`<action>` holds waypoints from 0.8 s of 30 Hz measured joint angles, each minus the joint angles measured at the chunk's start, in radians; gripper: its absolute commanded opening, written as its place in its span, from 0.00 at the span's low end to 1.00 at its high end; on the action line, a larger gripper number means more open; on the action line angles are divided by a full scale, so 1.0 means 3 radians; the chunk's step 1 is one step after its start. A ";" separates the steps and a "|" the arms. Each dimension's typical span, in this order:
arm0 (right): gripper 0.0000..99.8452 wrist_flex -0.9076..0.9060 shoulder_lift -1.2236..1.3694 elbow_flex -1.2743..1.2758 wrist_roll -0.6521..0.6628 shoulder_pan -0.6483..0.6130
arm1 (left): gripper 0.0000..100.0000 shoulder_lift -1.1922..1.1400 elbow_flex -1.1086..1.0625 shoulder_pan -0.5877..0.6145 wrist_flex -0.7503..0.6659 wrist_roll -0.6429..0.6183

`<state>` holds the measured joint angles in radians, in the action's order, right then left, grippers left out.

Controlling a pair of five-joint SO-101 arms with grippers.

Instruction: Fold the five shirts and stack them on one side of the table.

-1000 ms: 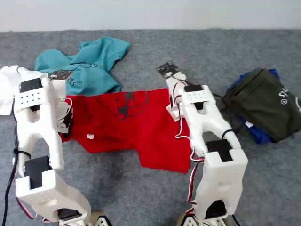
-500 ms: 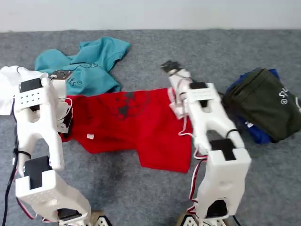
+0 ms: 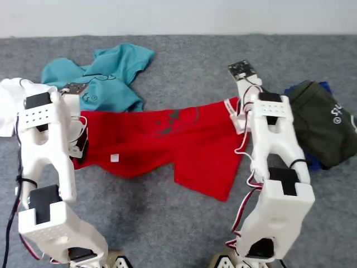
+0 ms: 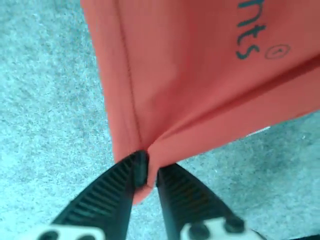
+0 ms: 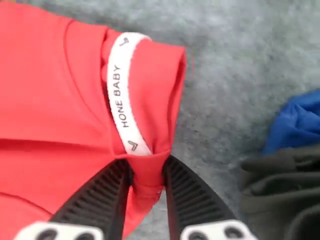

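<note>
the red shirt (image 3: pixel 162 139) is stretched between the two arms across the middle of the grey table (image 3: pixel 212 61). the left gripper (image 4: pixel 146 172) is pinching one edge of it and the right gripper (image 5: pixel 147 182) is pinching its collar. a teal shirt (image 3: pixel 106 75) lies crumpled near the far left corner, with a white shirt (image 3: pixel 11 100) at the left edge. a dark green shirt (image 3: pixel 321 125) rests on a blue shirt (image 5: pixel 295 120) at the right edge.

Red shirt (image 4: pixel 165 85) — dark lettering (image 4: pixel 248 36); white neck tape (image 5: pixel 121 100) — printed.
</note>
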<state>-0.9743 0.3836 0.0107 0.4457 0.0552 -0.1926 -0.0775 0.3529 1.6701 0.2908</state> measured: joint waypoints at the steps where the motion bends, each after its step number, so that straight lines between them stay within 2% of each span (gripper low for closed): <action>1: 0.01 0.0000 0.0000 -0.0015 0.0000 0.0041 | 0.02 0.0000 0.0000 0.0000 0.0000 0.0000; 14: 0.01 0.0000 0.0000 -0.0031 0.0000 0.0205 | 0.02 0.0000 0.0000 -0.0005 0.0000 0.0000; 16: 0.01 0.0000 0.0000 -0.0031 0.0000 0.0205 | 0.05 0.0000 0.0000 -0.0020 0.0000 0.0000; 19: 0.01 0.0000 0.0000 -0.0031 0.0000 0.0215 | 0.11 0.0000 0.0000 -0.0133 0.0056 0.0000; 24: 0.01 -0.0036 0.0000 -0.0031 0.0031 0.0307 | 0.12 0.0000 0.0000 -0.0455 0.0061 -0.0015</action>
<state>-0.9851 0.3836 0.0015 0.4549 0.1473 -0.1926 -0.0775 0.2163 1.6886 0.2862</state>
